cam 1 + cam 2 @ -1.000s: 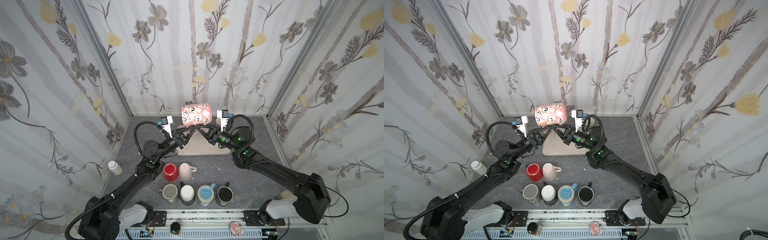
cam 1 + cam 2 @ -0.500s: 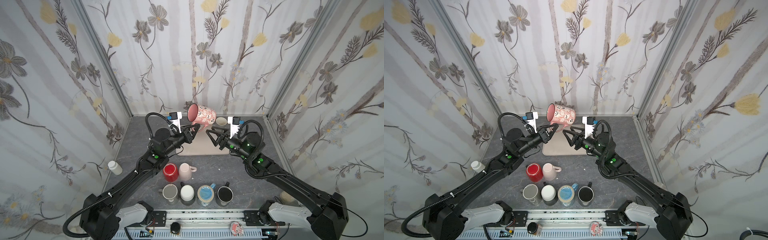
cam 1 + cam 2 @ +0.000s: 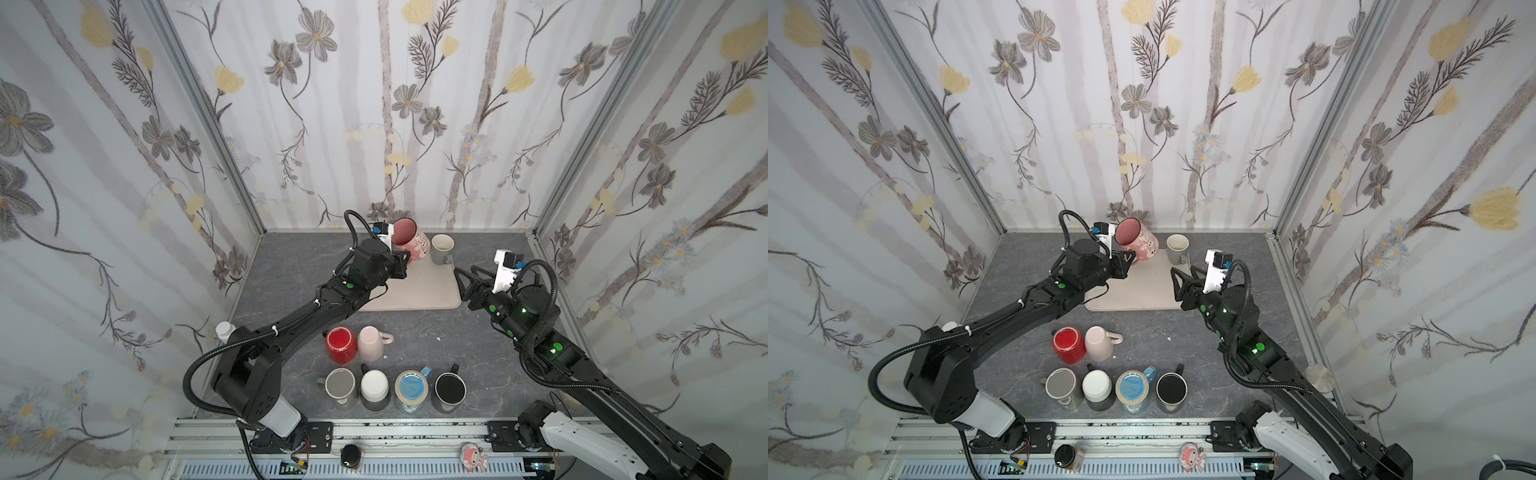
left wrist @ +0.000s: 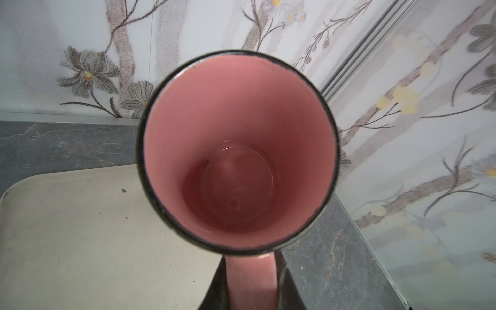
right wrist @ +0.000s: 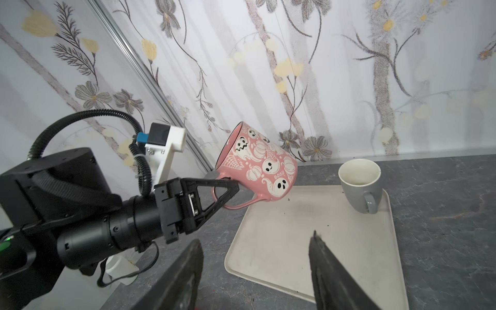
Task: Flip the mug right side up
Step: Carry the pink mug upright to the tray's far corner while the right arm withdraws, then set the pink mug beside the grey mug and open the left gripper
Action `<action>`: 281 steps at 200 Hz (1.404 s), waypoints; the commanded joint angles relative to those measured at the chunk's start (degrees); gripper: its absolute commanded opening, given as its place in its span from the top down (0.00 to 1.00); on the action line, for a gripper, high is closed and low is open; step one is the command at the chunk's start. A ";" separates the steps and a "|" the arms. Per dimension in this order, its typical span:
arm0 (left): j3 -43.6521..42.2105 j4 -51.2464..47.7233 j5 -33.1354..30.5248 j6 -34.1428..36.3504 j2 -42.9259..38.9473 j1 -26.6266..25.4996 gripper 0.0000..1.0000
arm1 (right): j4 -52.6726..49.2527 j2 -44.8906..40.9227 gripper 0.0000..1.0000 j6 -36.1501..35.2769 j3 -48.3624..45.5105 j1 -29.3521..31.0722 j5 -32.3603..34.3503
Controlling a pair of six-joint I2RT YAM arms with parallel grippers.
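The dark grey, marbled tabletop (image 3: 291, 266) carries a beige tray (image 3: 419, 291) toward its back edge. Near the middle a red mug (image 3: 341, 344) and a pale pink mug (image 3: 371, 342) stand just beside each other. In front of them runs a row of a grey mug (image 3: 340, 384), a white mug (image 3: 375, 385), a blue mug (image 3: 411, 387) and a black mug (image 3: 450, 387), and a small white bottle (image 3: 223, 329) stands at the left edge.

And here's a robot lab booth, no home kitchen: floral-printed wall panels (image 3: 374, 124) clipped into bare aluminium corner posts (image 3: 205, 120), a grey stone-patterned tabletop (image 3: 469, 332), and two black robot arms (image 3: 299, 320) bolted onto a slotted metal rail (image 3: 415, 430).
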 commanded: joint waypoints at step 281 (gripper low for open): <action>37.31 -12.69 -14.69 7.38 40.99 -0.49 1.00 | -4.05 -6.00 0.35 -0.71 -2.97 -8.50 0.92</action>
